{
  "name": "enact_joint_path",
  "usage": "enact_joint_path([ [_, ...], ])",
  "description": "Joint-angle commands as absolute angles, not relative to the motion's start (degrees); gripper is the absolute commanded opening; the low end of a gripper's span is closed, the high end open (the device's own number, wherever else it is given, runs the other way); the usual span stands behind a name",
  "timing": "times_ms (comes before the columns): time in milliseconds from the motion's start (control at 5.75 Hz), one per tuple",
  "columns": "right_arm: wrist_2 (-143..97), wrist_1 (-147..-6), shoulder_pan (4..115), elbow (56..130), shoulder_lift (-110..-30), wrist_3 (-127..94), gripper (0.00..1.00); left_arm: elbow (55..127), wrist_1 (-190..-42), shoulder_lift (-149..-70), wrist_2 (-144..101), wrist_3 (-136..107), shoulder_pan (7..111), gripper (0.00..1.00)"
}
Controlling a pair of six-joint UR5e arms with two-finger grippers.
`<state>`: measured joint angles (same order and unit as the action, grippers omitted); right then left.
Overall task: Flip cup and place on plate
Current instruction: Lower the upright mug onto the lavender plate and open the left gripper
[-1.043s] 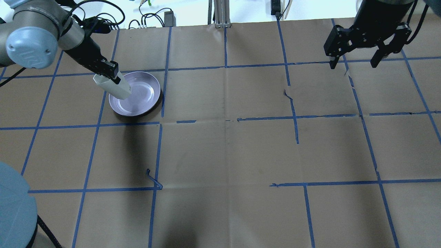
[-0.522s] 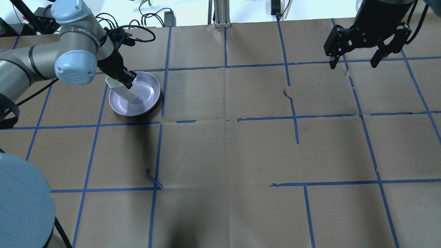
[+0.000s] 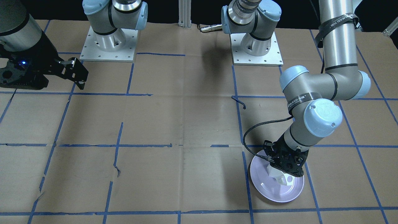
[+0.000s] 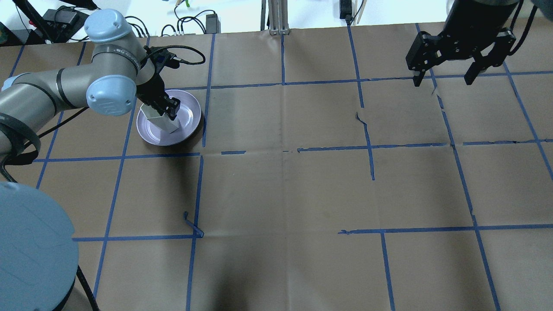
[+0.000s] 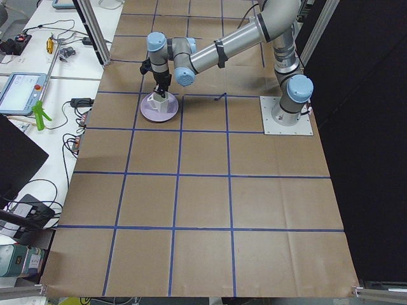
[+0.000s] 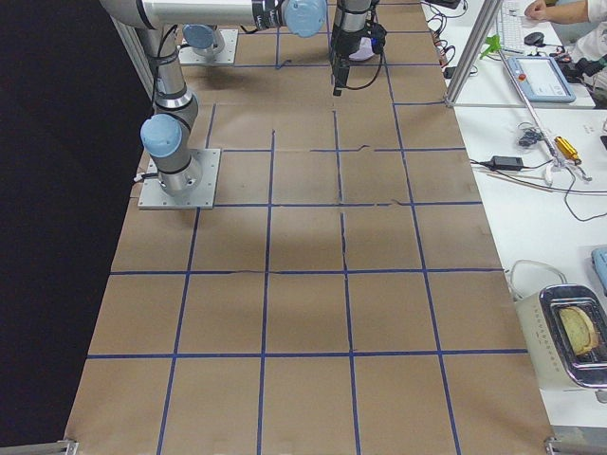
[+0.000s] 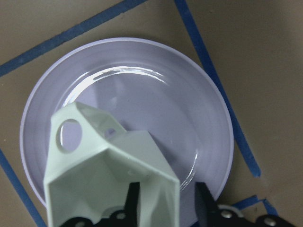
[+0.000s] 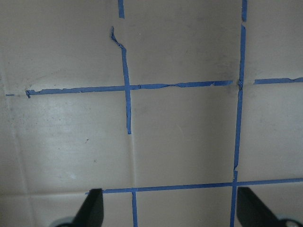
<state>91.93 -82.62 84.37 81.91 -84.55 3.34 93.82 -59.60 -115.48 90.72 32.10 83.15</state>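
Note:
The white faceted cup stands on the lavender-white plate, mouth up toward the wrist and base down. My left gripper is letting go of the cup's rim wall, one finger inside and one outside. In the left wrist view the cup fills the lower left, its handle at the upper left, with the plate beneath it. In the front view the cup sits on the plate. My right gripper is open and empty, high at the far right.
The table is brown paper with a grid of blue tape. A loose curl of tape sticks up in front of the plate. Cables and a metal post lie beyond the far edge. The right wrist view shows only bare paper and tape.
My left arm has swung round and the cup has turned from a slanting pose at the plate's left edge to more upright, standing on the plate. The right arm has not moved.

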Motion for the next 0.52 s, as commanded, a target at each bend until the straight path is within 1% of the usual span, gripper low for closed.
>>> enact_joint_path([
  [0, 91.93, -82.62, 84.38, 81.91, -84.55, 3.34, 1.00, 90.55, -65.60, -112.44, 90.88, 28.77, 83.14, 0.99],
  [348, 91.93, -82.62, 84.38, 81.91, -84.55, 3.34, 1.00, 80.56, -81.75, -109.35, 90.88, 16.92, 85.06, 0.99],
])
